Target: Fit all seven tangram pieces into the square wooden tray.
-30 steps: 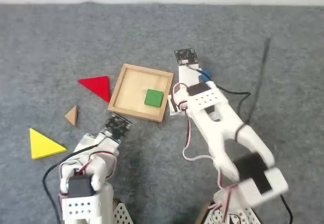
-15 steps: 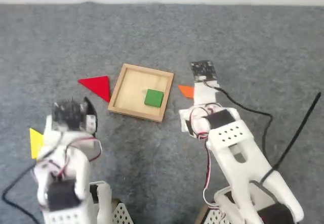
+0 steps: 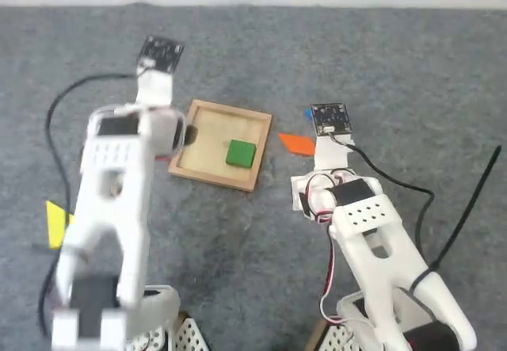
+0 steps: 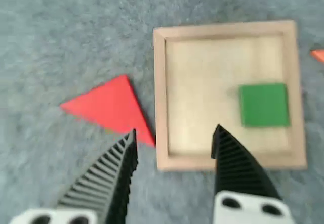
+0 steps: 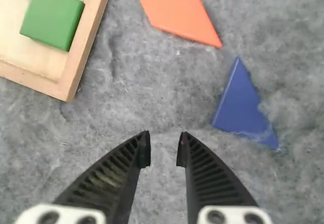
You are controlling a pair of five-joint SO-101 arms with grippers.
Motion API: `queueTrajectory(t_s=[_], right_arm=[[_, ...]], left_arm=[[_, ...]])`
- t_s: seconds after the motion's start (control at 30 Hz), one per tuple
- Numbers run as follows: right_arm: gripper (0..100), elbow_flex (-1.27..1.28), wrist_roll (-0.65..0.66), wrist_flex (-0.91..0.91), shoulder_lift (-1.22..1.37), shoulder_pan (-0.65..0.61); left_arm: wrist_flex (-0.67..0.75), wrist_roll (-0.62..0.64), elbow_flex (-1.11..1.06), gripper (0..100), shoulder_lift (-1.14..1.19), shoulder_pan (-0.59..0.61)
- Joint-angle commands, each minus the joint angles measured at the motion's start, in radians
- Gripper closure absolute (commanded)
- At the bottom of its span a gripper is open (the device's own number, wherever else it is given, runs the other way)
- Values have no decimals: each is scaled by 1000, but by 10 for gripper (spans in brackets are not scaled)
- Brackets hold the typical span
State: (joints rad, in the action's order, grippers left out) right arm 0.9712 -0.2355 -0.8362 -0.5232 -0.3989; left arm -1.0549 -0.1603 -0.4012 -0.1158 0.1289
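Hovering at the tray (image 3: 214,181) rim, the left gripper (image 4: 175,132) is spread wide.
One of its fingers is by the corner of the red triangle (image 4: 109,107) just outside the tray, the other over the tray floor. A green square (image 3: 241,153) lies inside the tray. The right gripper (image 5: 163,135), narrow and empty, is off the tray's opposite side, near the orange parallelogram (image 5: 177,12) and blue triangle (image 5: 242,102). A yellow triangle (image 3: 54,223) lies well apart from the tray.
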Motion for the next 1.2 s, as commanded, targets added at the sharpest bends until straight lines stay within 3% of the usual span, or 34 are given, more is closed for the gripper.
queueTrajectory(t_s=[0.0, 0.17, 0.33, 0.53, 0.8, 1.0, 1.17], right_arm=[[891, -8, 23, 19, -53, 8], [891, -8, 23, 22, -53, 8], [891, -9, 23, 24, -53, 8], [891, -9, 23, 22, -53, 8], [891, -9, 23, 22, -54, 13], [891, -9, 23, 24, -54, 16], [891, -9, 23, 25, -54, 16]], left_arm=[[40, 8, 219, 764, 258, -14], [-5, 5, 463, 768, 517, -8], [-123, 3, 602, 807, 634, -11], [-278, 3, 628, 923, 695, -28], [-433, 5, 628, 988, 758, -83], [-483, 43, 509, 988, 686, -83], [-350, 104, 170, 988, 448, -84]])
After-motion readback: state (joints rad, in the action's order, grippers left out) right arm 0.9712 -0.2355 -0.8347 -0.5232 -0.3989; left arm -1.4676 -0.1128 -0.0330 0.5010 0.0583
